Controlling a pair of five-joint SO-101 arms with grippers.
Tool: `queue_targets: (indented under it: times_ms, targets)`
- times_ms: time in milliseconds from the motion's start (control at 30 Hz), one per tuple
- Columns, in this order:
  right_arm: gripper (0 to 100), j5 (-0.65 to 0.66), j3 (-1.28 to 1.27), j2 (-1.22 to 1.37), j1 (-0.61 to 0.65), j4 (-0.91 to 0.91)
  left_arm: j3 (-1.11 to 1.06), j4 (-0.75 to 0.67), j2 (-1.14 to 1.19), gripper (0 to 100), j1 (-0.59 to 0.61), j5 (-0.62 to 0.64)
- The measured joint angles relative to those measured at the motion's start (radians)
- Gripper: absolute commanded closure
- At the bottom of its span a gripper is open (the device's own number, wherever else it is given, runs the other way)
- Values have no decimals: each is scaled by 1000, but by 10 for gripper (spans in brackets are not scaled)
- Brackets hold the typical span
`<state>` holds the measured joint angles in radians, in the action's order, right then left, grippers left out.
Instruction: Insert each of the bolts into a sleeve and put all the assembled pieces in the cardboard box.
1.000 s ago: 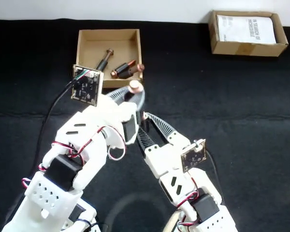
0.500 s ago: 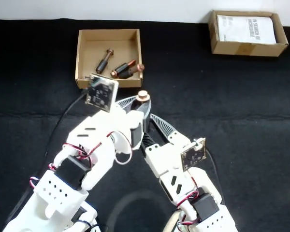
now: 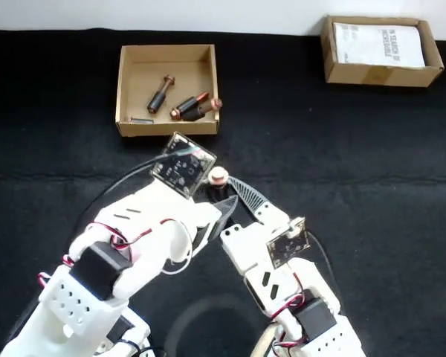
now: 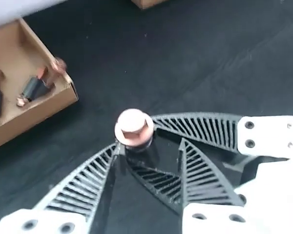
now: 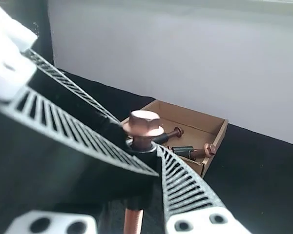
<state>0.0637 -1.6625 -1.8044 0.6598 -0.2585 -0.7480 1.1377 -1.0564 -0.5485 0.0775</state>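
A copper-headed bolt [image 3: 218, 176] stands head up at mid-table, with a dark sleeve [image 5: 143, 146] ringing its shaft just under the head. My left gripper [image 4: 136, 151] is opening to let go of the bolt below the head. My right gripper [image 5: 144, 146] meets it from the other side, its fingers closed against the sleeve, and the bare copper shaft [image 5: 134, 219] hangs down between them. The cardboard box [image 3: 119, 89] lies beyond, holding up to three assembled pieces [image 3: 193, 106]. In the high view both gripper tips meet under the left arm's camera board [image 3: 184, 166].
A second cardboard box [image 3: 379, 73] with a printed sheet inside sits at the back right. Black cloth covers the table, with open room to the right and left of the arms. A white wall runs behind the table.
My left arm drew back from the box's front edge, carrying the bolt down and right to the right gripper's tips. The right arm barely moved.
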Motion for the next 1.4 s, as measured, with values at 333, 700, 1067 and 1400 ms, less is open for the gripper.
queue_targets:
  times_ms: [333, 700, 1067, 1400]
  targets:
    - [992, 25, 11, 0, -49, 0, 172, 270, 0, 818, 158, -44]
    - [992, 25, 215, 77, -133, 0, 311, 523, -2, 819, 428, -146]
    - [992, 25, 672, 655, -137, 0, 130, 525, -2, 988, 626, -149]
    - [992, 25, 1145, 1226, -137, 0, -129, 347, -2, 992, 631, -149]
